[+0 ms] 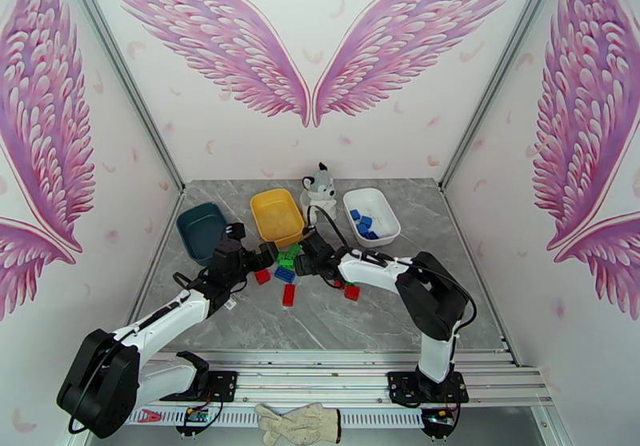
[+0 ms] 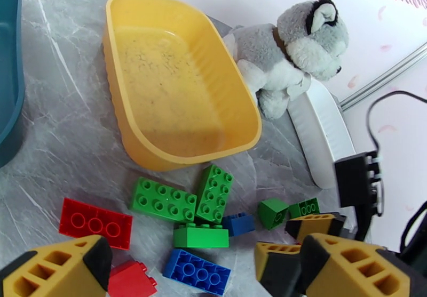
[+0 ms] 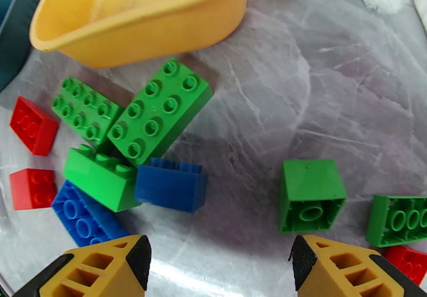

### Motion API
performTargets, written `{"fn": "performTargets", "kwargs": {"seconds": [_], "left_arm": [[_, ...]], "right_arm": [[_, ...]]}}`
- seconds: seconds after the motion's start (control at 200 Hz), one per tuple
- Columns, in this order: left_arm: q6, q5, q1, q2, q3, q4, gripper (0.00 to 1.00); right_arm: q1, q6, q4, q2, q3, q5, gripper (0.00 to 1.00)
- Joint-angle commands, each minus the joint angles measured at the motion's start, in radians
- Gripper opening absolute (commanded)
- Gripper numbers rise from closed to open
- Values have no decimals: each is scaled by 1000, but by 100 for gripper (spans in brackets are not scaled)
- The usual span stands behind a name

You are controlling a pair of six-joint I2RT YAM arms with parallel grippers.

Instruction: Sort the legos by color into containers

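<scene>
The right gripper [image 3: 219, 263] hangs spread and empty over the tabletop [image 3: 299, 95], above a blue brick [image 3: 171, 187] and green bricks [image 3: 159, 109] just before the yellow tub [image 3: 160, 34]. The left gripper [image 2: 205, 269] (likewise spread, holding nothing) hovers nearby. Blue legos [image 1: 362, 223] lie in the white tub [image 1: 374, 199].

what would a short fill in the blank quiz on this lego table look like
1. The bricks inside the white tub are all ____.
2. The plush husky sits between the white tub and the ____ tub.
3. The right gripper hovers above loose bricks with its jaws ____.
Missing words: blue; yellow; open.
</scene>
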State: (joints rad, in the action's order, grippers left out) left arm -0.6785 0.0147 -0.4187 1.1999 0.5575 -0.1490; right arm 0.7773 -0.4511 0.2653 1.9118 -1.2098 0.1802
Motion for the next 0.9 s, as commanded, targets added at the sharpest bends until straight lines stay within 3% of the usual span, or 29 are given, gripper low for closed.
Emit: {"fn": "performTargets", "kwargs": {"seconds": [0.0,0.895], "left_arm": [[-11,22,7,-13,-11,-21,99],[-14,24,11,-20,-15,-20,99]], "right_arm": [[2,4,0,32,-52,-12,75],[14,7,31,187,-201,-68,71]]}}
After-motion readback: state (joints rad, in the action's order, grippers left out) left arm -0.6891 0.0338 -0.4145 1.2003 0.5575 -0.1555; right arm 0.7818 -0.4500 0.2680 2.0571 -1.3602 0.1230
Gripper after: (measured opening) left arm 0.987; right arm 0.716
